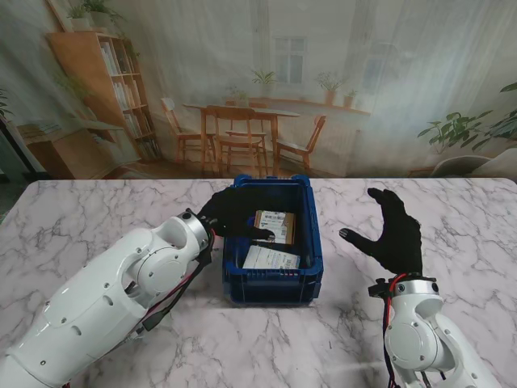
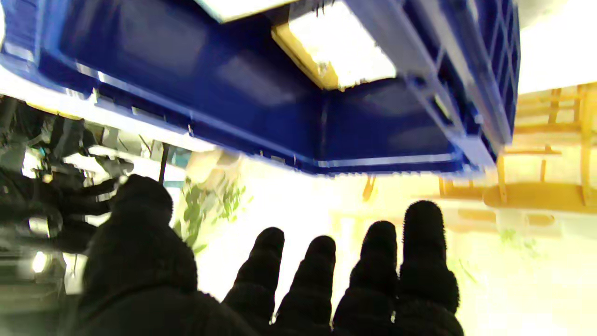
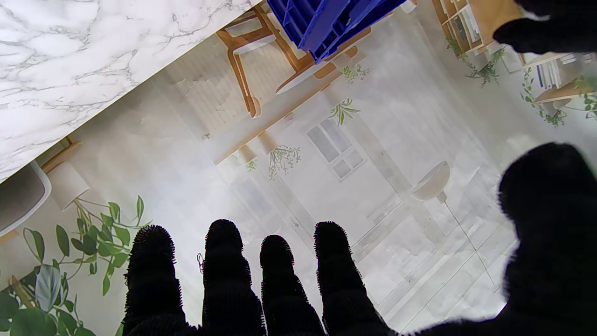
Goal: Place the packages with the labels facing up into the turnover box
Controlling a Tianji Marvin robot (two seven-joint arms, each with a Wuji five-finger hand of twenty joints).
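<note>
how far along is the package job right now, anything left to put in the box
Mostly done, by the look of it. Two packages lie in the blue turnover box: a brown package farther from me and a white package nearer to me, both showing labels upward. Nothing is in hand: the left hand is over the box's left rim with fingers apart, and the right hand is open beside it. I see no other package on the table.

Backdrop behind the marble table [image 1: 97, 234] was a printed room scene: wooden bookshelf [image 1: 101, 97] on the left, a dining table [image 1: 242, 113] with 3 chairs in the middle, a pale window [image 1: 288, 56], potted plants [image 1: 456, 129] on the right, soft hazy daylight
</note>
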